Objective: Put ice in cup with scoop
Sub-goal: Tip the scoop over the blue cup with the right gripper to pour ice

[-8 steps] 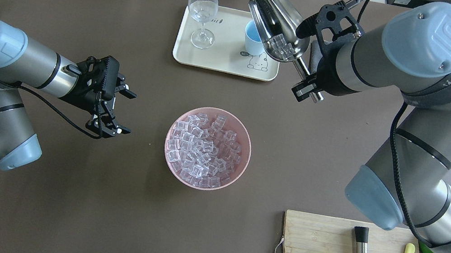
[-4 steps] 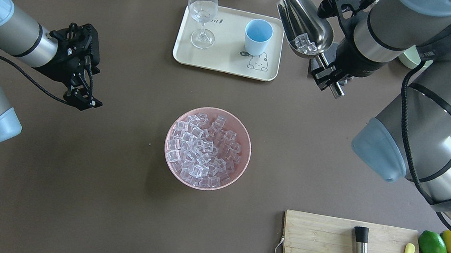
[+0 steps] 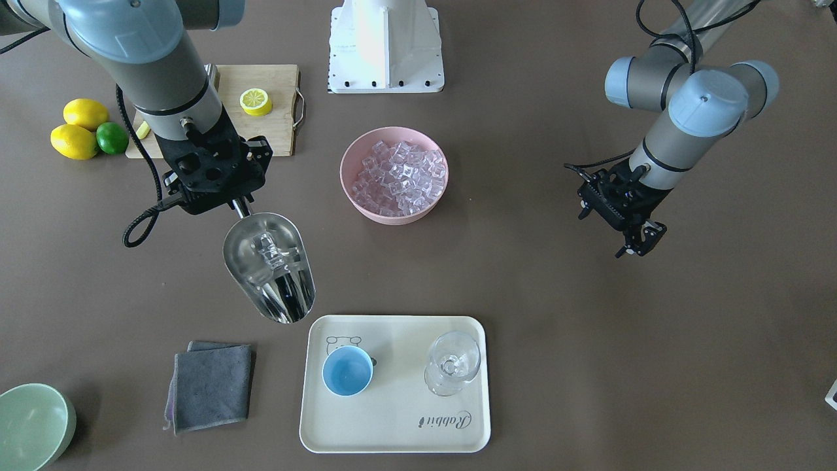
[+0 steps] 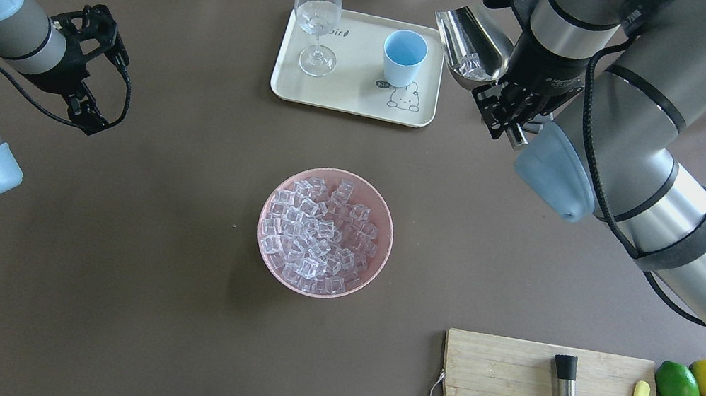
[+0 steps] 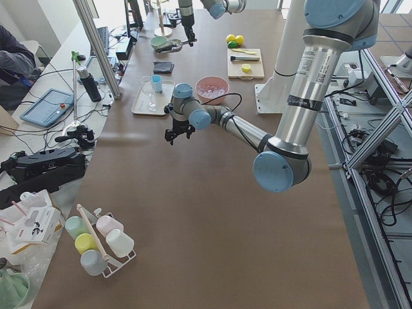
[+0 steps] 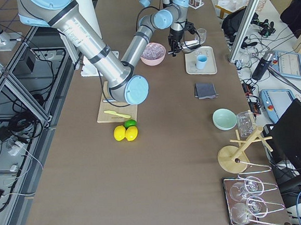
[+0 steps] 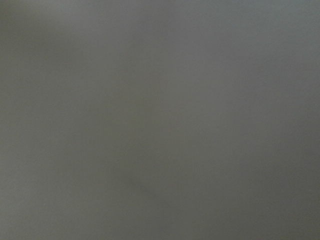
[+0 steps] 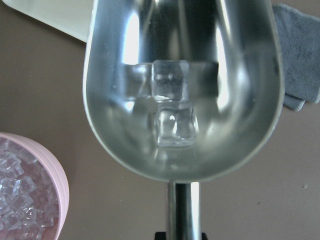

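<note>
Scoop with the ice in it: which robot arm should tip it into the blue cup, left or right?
Right. The right hand grips the scoop, with ice cubes inside, hanging beside the tray that holds the cup. The left hand is empty, far across the table.

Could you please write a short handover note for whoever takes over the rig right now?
Right hand: shut on the scoop by its handle. The scoop holds a few ice cubes and hangs in the air beside the tray.
Left hand: open, empty, off to the side.
Cup: on the tray, looks empty.
Pink bowl: full of ice.
Done: scoop loaded.
Left: bring it over the cup and tip.
</note>
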